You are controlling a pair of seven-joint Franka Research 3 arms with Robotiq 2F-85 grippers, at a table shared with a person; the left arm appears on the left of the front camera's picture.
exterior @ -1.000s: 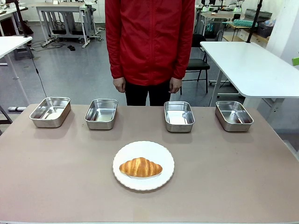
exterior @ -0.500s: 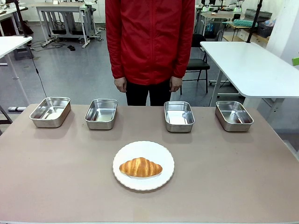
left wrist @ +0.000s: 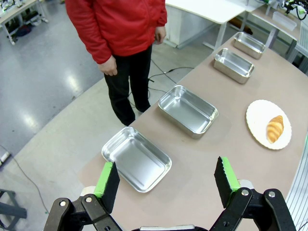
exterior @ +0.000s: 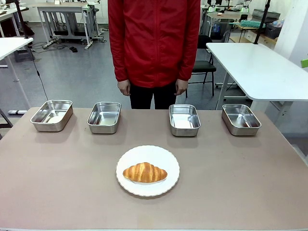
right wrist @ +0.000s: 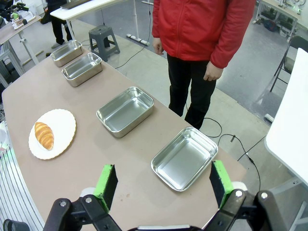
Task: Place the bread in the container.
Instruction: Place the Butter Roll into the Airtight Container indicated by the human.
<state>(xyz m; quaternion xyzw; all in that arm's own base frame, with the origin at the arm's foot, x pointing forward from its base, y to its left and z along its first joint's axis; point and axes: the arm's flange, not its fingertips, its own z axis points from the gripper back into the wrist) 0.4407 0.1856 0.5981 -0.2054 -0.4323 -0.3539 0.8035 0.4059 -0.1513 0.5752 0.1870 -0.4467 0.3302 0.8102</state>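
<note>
The left hand (left wrist: 167, 178) hangs high off the plate's left side, its green-padded fingers spread wide with nothing between them. Beyond the plate (exterior: 124, 180), along the far edge of the desk (exterior: 57, 183), four steel pans stand in a row: the first pan (exterior: 52, 115) well to the plate's left, the second pan (exterior: 104, 117) nearer on that same side, the third pan (exterior: 185, 120) a little to its right, and the fourth pan (exterior: 240, 119) farthest right. All four are empty. The bread (exterior: 145, 172) lies on the middle of the plate, untouched. Behind the pans a person stands with both arms down, pointing at nothing. The right hand (right wrist: 162, 179) hovers high off the plate's right side, equally wide and empty. Over the last second nothing has shifted — so the task looks to be at its very start, and which pan is meant cannot yet be told.
</note>
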